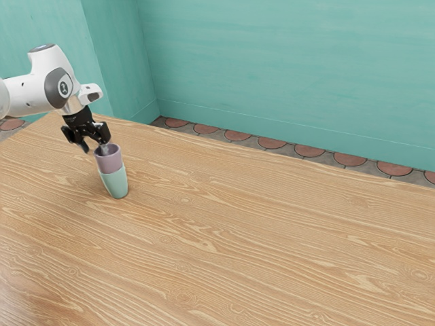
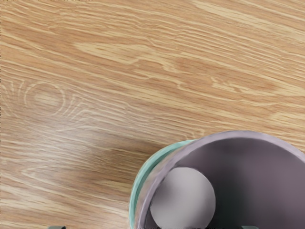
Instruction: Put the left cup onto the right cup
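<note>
Where the arm came in at the exterior view's left, our gripper hung right at the rim of the purple cup. We could not tell whether it was pinching that rim or had let go.

Just to the right and below, the purple cup sat upright, nested in the mouth of the green cup, which stood on the table. From the wrist view we looked straight down into the purple cup. It held nothing, and its pale floor showed plainly. A thin arc of the green cup showed around its outside, with bare table beyond.

We judged both cups to be light, rigid and thin-walled, probably smooth enough to slip under a weak pinch. The sensible hold was across the purple cup's wall at the rim, one pad inside and one outside. The stack looked tall and narrow for its footing, so we thought a sideways nudge could tip both cups, and any lift away ought to go straight up.

Further right the wooden table ran on towards the teal wall.
</note>
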{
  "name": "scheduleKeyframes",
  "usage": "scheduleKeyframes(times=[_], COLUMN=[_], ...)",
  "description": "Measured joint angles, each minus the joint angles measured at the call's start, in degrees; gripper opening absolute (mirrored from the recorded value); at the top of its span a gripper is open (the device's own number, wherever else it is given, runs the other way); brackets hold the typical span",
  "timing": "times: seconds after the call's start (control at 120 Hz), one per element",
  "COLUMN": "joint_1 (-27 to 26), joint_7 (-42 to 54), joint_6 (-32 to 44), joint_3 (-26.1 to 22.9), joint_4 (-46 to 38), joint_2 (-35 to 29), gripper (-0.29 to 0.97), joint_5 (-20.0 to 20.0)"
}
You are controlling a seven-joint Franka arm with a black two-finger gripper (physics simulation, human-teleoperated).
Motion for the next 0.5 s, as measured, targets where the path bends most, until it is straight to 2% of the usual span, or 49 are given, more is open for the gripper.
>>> scheduleKeyframes(times=[0.2,0.5], joint_1=[0.0,-0.1], joint_7=[0.0,0.0], joint_6=[0.0,0.0], joint_3=[0.0,0.0], joint_4=[0.0,-0.4], joint_2=[-0.4,-2.0], gripper=[0.61,0.66], joint_5=[0.1,0.3])
